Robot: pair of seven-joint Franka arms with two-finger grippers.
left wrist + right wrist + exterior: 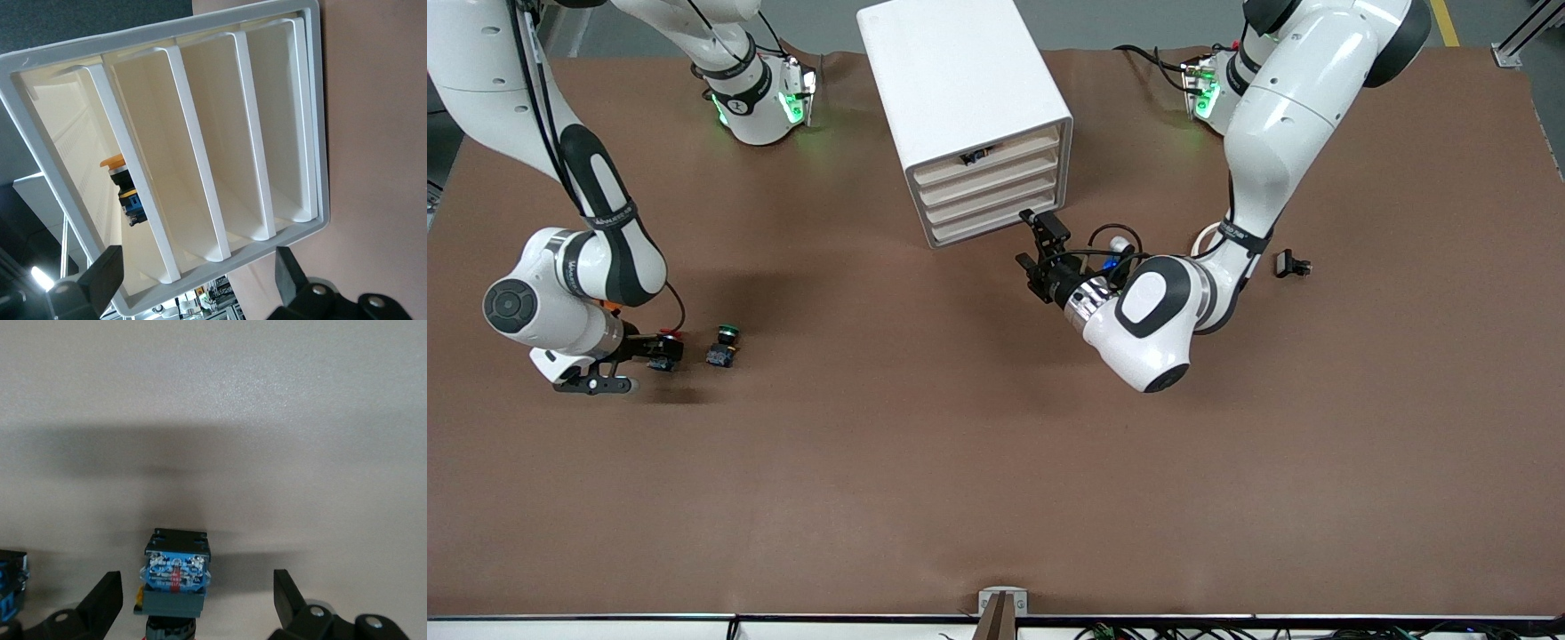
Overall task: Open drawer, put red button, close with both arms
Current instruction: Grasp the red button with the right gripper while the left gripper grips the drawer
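The red button (pixel 665 348) is sitting on the brown table (pixel 978 462) toward the right arm's end, and the right gripper (pixel 643 364) is reaching down around it. In the right wrist view the switch's black-and-blue body (pixel 175 573) is lying right between the two spread fingers (pixel 100 603), with a clear gap on each side, so nothing is being pinched yet. Just beside that gripper, a little toward the cabinet's end of the table, a second switch with a green cap (pixel 724 345) is lying untouched.

The white cabinet (pixel 960 98) is standing in the middle of the table, and its four cream-fronted drawers are all looking pushed in, the second-highest drawer (pixel 989 177) included. The left gripper (pixel 1040 253) is hanging close in front of the lowest drawer fronts, its fingers (pixel 107 280) spread wide and gripping nothing; its wrist camera is looking straight at the slatted fronts. A small orange-capped switch (pixel 125 190) is showing in the top drawer's slot.

So, to my eye, none of the three steps is finished. The drawer is still waiting to be pulled out, the button is still waiting to be grasped and carried over, and the closing by both arms is coming last. Both arms are looking poised at their starting jobs. A small black part (pixel 1291 264) is lying on the table, well apart from everything, toward the left arm's end.
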